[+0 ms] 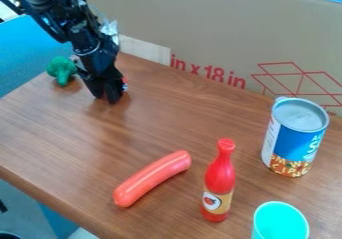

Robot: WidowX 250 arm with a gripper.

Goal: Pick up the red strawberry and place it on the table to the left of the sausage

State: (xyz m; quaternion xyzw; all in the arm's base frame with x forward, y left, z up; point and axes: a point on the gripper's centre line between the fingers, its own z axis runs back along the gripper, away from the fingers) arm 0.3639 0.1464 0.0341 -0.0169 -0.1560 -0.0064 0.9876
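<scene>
Black gripper [105,101] low over wooden tabletop [50,138], jaws slightly parted, empty; green broccoli [62,69] beside it, near left edge. Sausage [152,178], red bottle [220,179], can [294,140], cup [280,224] frontward; cardboard [220,30] behind.

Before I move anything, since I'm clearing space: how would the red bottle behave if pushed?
The red bottle would probably tip if pushed high up, being tall and slim. Once down, its rounded sides could let it roll. Its shiny surface may feel a little slippery.
</scene>
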